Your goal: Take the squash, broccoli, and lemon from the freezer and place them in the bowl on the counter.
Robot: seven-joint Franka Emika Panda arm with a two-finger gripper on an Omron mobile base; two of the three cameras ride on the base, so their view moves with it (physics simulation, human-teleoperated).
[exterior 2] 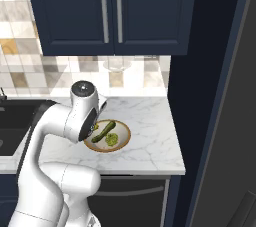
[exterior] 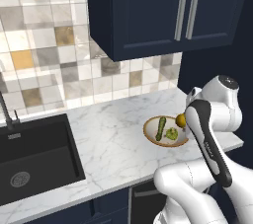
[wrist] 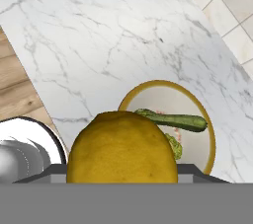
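Two of three foods already delivered. Squash (exterior: 161, 129) lying inside the bowl (exterior: 150, 138), long axis running roughly from 7 to 1 o'clock in the left base view. Broccoli (exterior: 172, 133) resting just beside it, toward 4 o'clock of the bowl's centre. Same pair confirmed from the right base view: squash (exterior 2: 103, 131) across the pale inside, broccoli (exterior 2: 112, 139) below it, both within the tan rim of the bowl (exterior 2: 126, 139).

Lemon (wrist: 122, 148) not yet down. Seen large and close at the bottom of the hand view, pinned between the fingers, jaws clenched on it at a middling width. Fingertips themselves visible on either side of the fruit. In the left base view, lemon (exterior: 181, 120) showing as a small yellow ball at about 2 o'clock of the bowl's rim, partly covered by the dark forearm, apparently raised above the counter (exterior: 111, 139) rather than resting on it. Gripper (wrist: 122, 168) looking down past the lemon at the bowl (wrist: 208, 134), with squash (wrist: 178, 121) and a sliver of broccoli (wrist: 174, 146) visible beyond.

Judged progress: final carry nearly over. Remaining: bring the lemon fully over the pale inside, lower, release. Free room in the bowl looks tightest near the squash; open patch toward 3 o'clock in the right base view probably safest. Risk of the round fruit rolling off the shallow rim if dropped too near the edge.
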